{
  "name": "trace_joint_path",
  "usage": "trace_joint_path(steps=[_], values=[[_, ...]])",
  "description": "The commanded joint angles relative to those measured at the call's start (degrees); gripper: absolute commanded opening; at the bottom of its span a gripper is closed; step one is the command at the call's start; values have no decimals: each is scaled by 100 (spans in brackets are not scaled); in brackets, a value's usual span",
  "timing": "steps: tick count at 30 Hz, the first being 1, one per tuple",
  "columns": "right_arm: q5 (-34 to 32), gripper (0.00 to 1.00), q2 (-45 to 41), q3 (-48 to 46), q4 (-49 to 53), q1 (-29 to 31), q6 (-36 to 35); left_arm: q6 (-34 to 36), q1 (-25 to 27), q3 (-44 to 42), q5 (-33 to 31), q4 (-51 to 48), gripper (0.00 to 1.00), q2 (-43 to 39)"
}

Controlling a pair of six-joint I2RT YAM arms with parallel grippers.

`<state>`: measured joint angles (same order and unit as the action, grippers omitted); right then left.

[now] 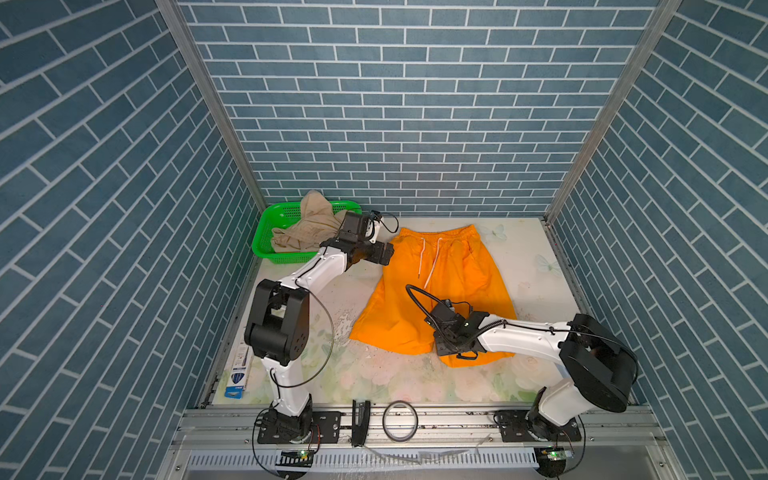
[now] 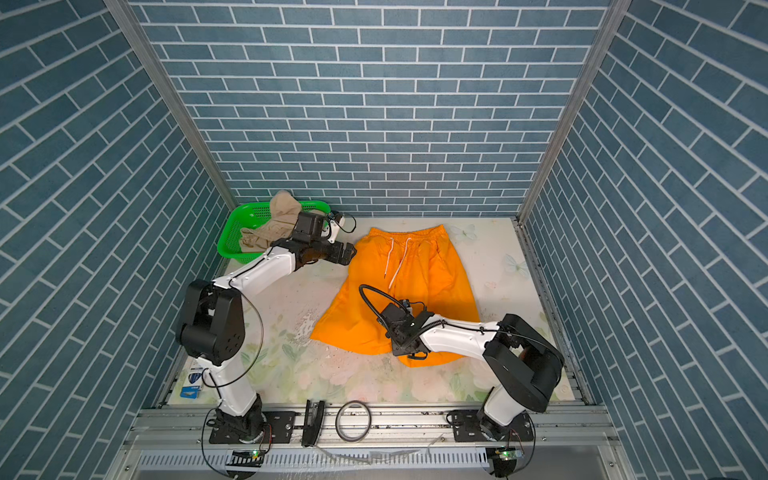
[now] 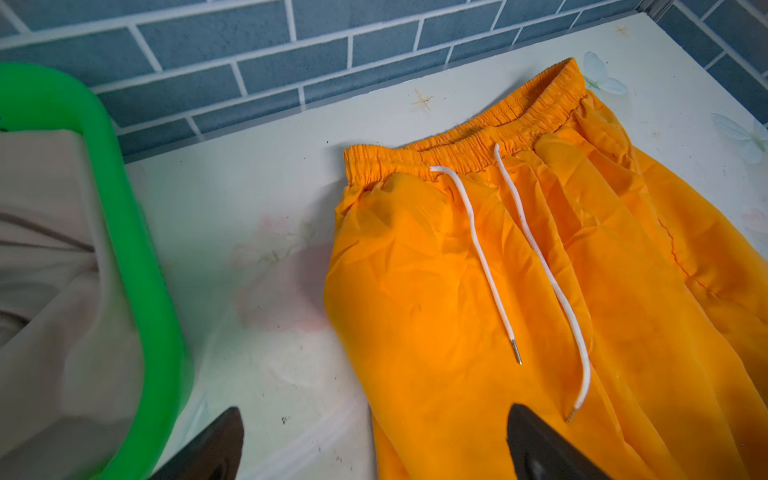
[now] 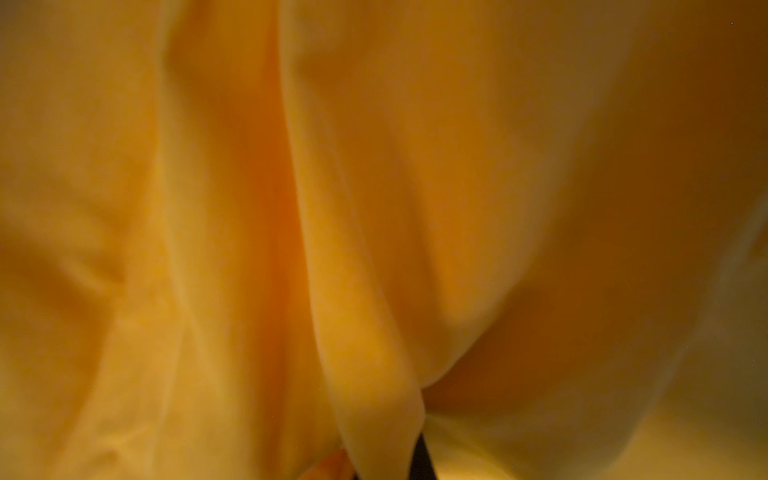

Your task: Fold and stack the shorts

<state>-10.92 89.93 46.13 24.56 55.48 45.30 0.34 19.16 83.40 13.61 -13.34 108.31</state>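
**Step in hand, as judged:** first fold of the orange shorts (image 1: 457, 274). They lie flat on the table (image 1: 528, 249) in the middle of the top view, with the waistband (image 3: 478, 141) toward the back wall and the hems toward the lower edge. The beige shorts (image 1: 305, 232) sit bunched in the basket (image 1: 266, 226), upper left.

**Right gripper** (image 1: 444, 345): pressed together at the hem, lower centre. Its wrist view shows a ridge of orange cloth running into the jaws, so it pinches cloth. Whether it has both layers cannot be told.

**Left gripper** (image 1: 386, 252): spread wide, hovering just beside the waistband corner at frame left, holding nothing.

**Recommendation:**
- Have the left gripper pinch that corner before any lift, so the cloth is carried at two points.
- Lift low, move both ends together, and lay edge on edge.
- Keep the drawstring (image 3: 490, 270) inside the fold.

**Materials:**
- The orange cloth is thin, smooth and lightly creased, and probably limp and slippery.
- The waistband is gathered and thicker.
- The drawstring is white cord with a metal tip.
- The beige cloth looks matte and softer.
- The basket is rigid perforated plastic.
- The table is smooth with a floral print.
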Motion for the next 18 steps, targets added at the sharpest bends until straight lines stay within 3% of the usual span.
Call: trace_joint_path(steps=[1, 4, 6, 9, 18], values=[[111, 0, -164, -269, -100, -102, 154, 246, 61, 533, 94, 3, 100, 561], [227, 0, -472, -495, -145, -209, 164, 299, 79, 1178, 45, -264, 100, 1157], [291, 26, -757, -546, -265, -216, 81, 326, 79, 1576, 13, -487, 100, 1429], [483, 43, -1038, -493, -451, -191, -125, 334, 79, 1714, -94, -374, 100, 1564], [644, 54, -955, -384, -1009, -178, -143, 389, 78, 2536, -50, -561, 100, 2262]])
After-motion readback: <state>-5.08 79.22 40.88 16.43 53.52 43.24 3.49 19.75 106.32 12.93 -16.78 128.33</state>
